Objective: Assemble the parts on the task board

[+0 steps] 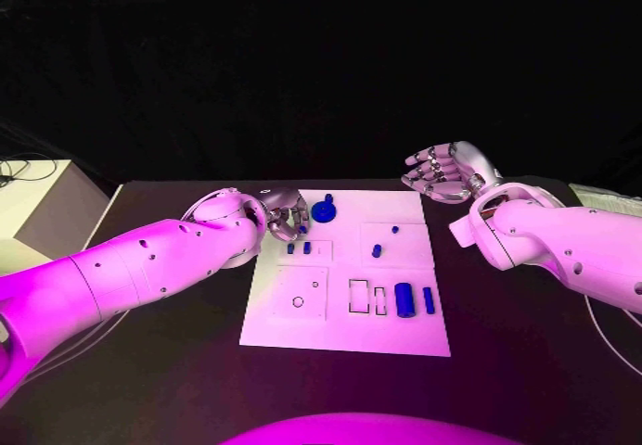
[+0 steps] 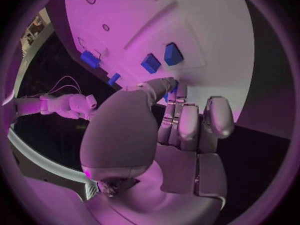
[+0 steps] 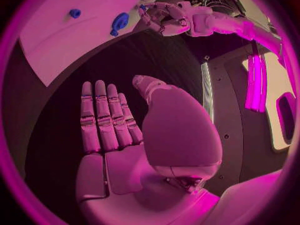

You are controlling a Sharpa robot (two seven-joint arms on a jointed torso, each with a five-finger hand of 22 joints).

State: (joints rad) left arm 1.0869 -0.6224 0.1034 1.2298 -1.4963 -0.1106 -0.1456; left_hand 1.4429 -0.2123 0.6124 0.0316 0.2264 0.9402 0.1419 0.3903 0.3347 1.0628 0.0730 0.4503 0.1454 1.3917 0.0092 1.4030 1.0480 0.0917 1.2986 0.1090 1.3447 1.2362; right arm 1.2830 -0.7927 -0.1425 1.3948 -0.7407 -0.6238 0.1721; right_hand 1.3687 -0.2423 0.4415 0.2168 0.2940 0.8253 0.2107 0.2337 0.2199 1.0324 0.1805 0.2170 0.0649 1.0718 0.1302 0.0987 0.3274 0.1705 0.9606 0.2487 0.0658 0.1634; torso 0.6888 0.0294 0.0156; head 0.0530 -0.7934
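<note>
While the task board [image 1: 351,320] lies flat in the middle of the black table [image 1: 174,371], its blue parts sit scattered across it. Toward twelve o'clock stands a round blue part [image 1: 327,213]; just below it two small blue pieces [image 1: 299,247] lie side by side, and a little blue peg [image 1: 378,249] sits toward the centre. Down at four o'clock, a fat blue cylinder [image 1: 404,299] and a slim blue bar [image 1: 429,298] lie beside two outlined slots [image 1: 368,297]. The left hand [image 1: 282,216] is over the board's ten o'clock corner, fingers curled down, and a fingertip [image 2: 170,85] touches a blue bit there; whether it grips anything, I cannot tell. The right hand [image 1: 448,172] hangs off the board at two o'clock, fingers apart and straight, holding nothing.
</note>
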